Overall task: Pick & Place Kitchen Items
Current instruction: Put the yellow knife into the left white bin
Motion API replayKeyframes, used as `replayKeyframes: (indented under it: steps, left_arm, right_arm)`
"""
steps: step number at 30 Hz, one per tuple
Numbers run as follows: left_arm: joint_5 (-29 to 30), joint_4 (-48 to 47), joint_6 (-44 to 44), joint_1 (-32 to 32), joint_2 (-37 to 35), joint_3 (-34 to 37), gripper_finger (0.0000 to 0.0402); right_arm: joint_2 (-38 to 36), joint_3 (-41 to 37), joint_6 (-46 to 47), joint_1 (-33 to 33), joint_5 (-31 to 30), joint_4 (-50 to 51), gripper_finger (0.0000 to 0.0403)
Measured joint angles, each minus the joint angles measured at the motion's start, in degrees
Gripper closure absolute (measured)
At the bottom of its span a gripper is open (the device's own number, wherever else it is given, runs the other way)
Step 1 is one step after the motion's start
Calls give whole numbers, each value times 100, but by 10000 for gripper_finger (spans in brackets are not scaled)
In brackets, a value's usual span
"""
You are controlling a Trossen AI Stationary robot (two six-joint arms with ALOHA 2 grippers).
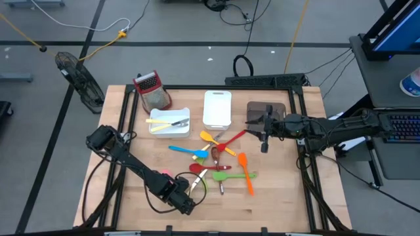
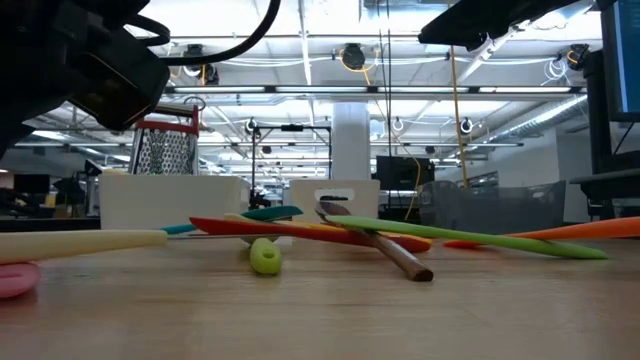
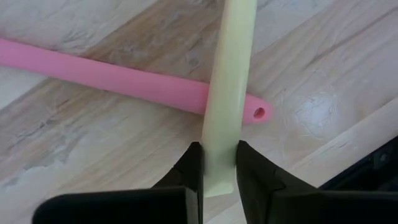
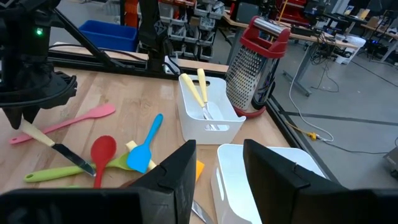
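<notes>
Left wrist view: the left hand [image 3: 219, 171] has its fingers pinched on the cream handle [image 3: 227, 93], lying across the pink spatula [image 3: 124, 81] at the counter's near-left. Handle runs straight out from the hand. Right hand [image 1: 264, 126], half open and empty, hovers far right.

The wooden tabletop [image 1: 275, 196] carried a red-topped box grater [image 1: 152, 90] at its far left, a white tray [image 1: 169, 122] holding yellow-handled utensils, a second white tray [image 1: 217, 108] and a brown tray [image 1: 262, 113]. Loose on the boards lay a blue spatula [image 1: 185, 151], a red spoon [image 1: 196, 168], an orange spatula [image 1: 246, 173], a green spoon [image 1: 233, 176] and a pink spatula [image 4: 68, 122]
</notes>
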State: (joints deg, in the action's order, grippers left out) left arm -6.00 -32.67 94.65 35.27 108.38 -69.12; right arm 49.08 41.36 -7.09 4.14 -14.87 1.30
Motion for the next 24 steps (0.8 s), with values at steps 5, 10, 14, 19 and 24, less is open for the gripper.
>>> replayKeyframes:
  steps: [5, 10, 14, 19, 24]
  left_arm:
    - [-4, -2, 11, 0, 0, 0, 337]
    - [-5, -3, 33, 0, 0, 0, 333]
    - [-7, -2, 35, 0, 0, 0, 332]
    - [-7, -4, 35, 0, 0, 0, 331]
    - [-1, -21, 16, 0, -51, 0, 331]
  right_arm:
    - [0, 0, 0, 0, 0, 0, 273]
    - [0, 0, 0, 0, 0, 0, 273]
    - [0, 0, 0, 0, 0, 0, 273]
    - [0, 0, 0, 0, 0, 0, 273]
    - [0, 0, 0, 0, 0, 0, 273]
